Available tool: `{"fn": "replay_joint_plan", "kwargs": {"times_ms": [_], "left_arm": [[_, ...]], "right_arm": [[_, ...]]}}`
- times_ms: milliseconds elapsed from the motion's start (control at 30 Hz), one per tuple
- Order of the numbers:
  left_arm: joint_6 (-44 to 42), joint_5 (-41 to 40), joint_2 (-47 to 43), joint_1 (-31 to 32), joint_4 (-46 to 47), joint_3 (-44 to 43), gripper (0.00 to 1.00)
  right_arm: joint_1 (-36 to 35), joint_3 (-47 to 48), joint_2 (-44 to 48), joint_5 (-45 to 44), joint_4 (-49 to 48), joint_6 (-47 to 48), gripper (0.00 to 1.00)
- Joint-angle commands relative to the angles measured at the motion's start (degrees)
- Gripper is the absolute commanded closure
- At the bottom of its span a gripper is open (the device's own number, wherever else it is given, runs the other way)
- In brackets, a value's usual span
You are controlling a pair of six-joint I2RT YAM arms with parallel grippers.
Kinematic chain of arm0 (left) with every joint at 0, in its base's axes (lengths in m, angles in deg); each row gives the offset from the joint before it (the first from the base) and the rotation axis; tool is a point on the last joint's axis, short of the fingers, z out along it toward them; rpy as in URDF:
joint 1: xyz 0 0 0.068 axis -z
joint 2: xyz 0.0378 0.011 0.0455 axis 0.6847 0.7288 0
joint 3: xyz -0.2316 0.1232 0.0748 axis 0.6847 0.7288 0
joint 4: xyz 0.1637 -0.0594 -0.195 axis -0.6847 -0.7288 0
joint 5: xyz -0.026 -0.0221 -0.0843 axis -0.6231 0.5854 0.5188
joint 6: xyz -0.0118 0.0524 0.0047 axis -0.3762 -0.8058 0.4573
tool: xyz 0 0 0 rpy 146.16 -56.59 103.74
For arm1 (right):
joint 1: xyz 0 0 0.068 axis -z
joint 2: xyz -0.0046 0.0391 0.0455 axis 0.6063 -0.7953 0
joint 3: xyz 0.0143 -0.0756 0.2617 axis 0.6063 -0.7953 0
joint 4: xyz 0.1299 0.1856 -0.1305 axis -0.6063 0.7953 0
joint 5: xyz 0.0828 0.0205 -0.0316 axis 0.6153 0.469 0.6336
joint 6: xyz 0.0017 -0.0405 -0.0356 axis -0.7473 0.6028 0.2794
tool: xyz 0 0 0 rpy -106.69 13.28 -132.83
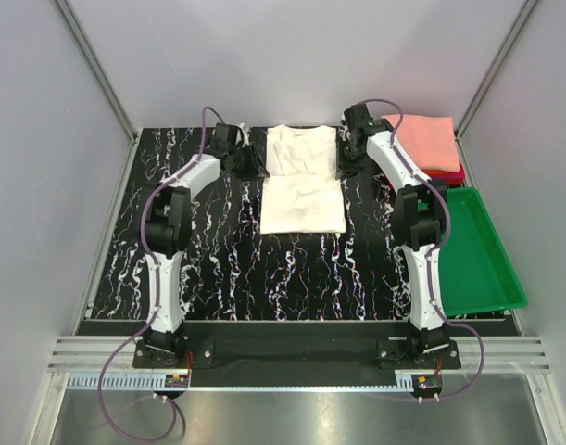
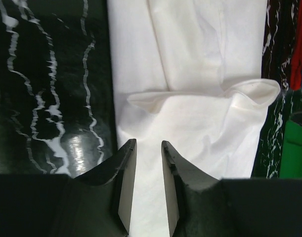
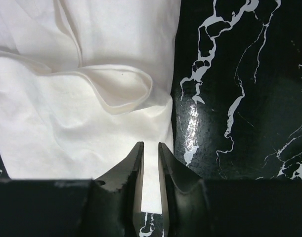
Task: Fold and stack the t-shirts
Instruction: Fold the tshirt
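Mid-fold: the cream-white t-shirt (image 1: 301, 190) lies half-doubled at the bench's (image 1: 218, 269) far centre; left fingers (image 1: 253, 164) and right fingers (image 1: 347, 158) (both slightly apart) flank the ends of its folded-over edge; next, likely pinching those ends.

I count two grippers: my left gripper (image 1: 248, 162) and my right gripper (image 1: 349, 158). Between them lies one cream-white t-shirt (image 1: 302, 181). Just outside my right gripper, one salmon-pink t-shirt (image 1: 421, 141) tops one red t-shirt (image 1: 446, 173); I cannot count any deeper. To the right of that hand sits one green tray (image 1: 477, 250).
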Motion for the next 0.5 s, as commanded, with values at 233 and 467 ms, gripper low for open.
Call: {"fn": "replay_joint_plan", "kwargs": {"times_ms": [233,467], "left_arm": [[-1.1,4.5,5.1,1.9,4.4,-4.7,0.70],[-2.0,-1.3,10.7,1.0,2.7,-11.0,0.71]], "right_arm": [[-0.2,-1.3,-2.3,5.3,-4.4,-0.7,0.78],[3.1,8.8,-11.7,5.4,-5.0,-2.1,0.77]]}}
